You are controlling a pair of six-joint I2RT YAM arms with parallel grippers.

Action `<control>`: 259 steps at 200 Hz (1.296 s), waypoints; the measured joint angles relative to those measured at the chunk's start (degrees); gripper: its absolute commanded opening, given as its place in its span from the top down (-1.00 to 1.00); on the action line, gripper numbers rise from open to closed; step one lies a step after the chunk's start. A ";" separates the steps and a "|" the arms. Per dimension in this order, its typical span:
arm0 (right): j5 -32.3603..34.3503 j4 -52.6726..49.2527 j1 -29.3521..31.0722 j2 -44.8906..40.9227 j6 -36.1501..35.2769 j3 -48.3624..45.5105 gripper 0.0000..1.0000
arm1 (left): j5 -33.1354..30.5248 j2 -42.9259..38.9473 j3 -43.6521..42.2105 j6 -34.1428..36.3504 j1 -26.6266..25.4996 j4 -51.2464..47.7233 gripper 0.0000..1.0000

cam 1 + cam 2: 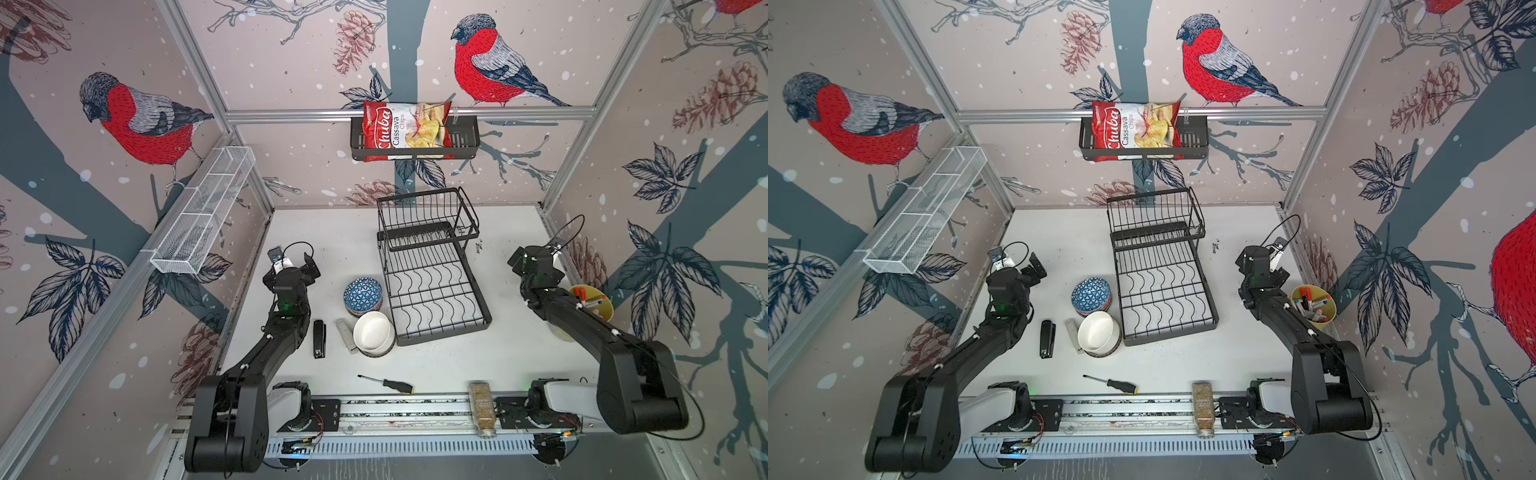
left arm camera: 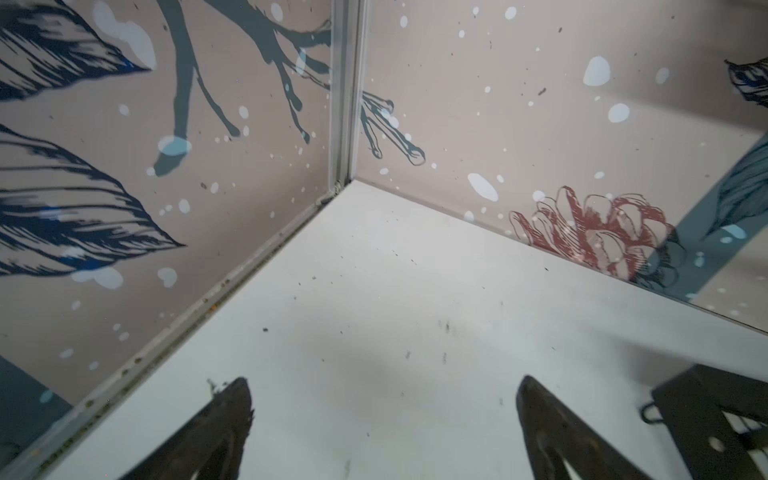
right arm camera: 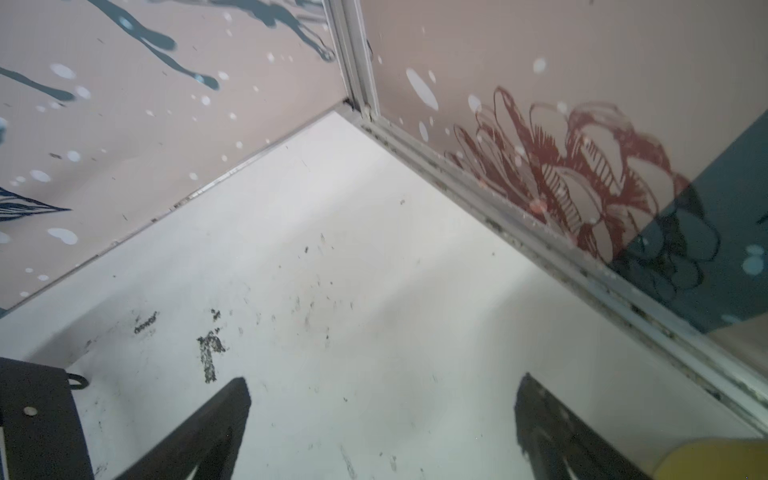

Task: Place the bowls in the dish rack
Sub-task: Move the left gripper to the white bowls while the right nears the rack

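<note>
Two stacks of bowls stand just left of the dish rack (image 1: pixel 444 333) (image 1: pixel 1170 337) in both top views: a blue triangle-patterned bowl (image 1: pixel 362 294) (image 1: pixel 1090 292) tops the far stack, a plain white bowl (image 1: pixel 373 332) (image 1: pixel 1097 331) the near one. The black wire rack holds nothing. My left gripper (image 1: pixel 294 261) (image 1: pixel 1018 262) (image 2: pixel 384 384) hangs open over bare table, left of the bowls, facing the back left corner. My right gripper (image 1: pixel 535 257) (image 1: pixel 1261 258) (image 3: pixel 382 382) is open too, right of the rack. A rack corner (image 2: pixel 706 415) (image 3: pixel 37 415) shows in each wrist view.
A black stapler (image 1: pixel 319 338), a grey stapler (image 1: pixel 345 334), a screwdriver (image 1: pixel 386 383) and a spice jar (image 1: pixel 481 409) lie near the front. A yellow cup of markers (image 1: pixel 592 305) (image 3: pixel 715 457) stands beside the right arm. A chips basket (image 1: pixel 465 145) and a white mesh tray (image 1: pixel 203 212) hang on the walls.
</note>
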 measured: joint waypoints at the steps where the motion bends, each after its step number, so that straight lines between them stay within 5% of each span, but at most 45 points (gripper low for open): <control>1: -0.13 -0.50 -0.07 0.13 0.20 0.22 -0.99 | 0.09 -0.17 0.02 -0.20 -0.07 -0.31 -0.96; 40: -5.40 -11.04 3.96 -0.50 3.72 2.12 -0.99 | 4.72 -7.39 1.46 -10.43 -3.78 -16.44 -0.96; 114: -2.71 -22.03 24.76 -4.59 4.52 7.80 -0.98 | 13.70 -17.40 6.88 -20.33 -11.13 -40.26 -0.96; 164: -2.38 -26.43 32.94 -6.69 5.31 10.32 -0.99 | 18.84 -19.85 9.20 -23.78 -16.52 -48.92 -0.90; 259: -4.37 -28.37 41.51 -5.64 3.91 12.20 -0.98 | 18.67 -22.10 13.49 -30.53 -29.81 -62.23 -0.54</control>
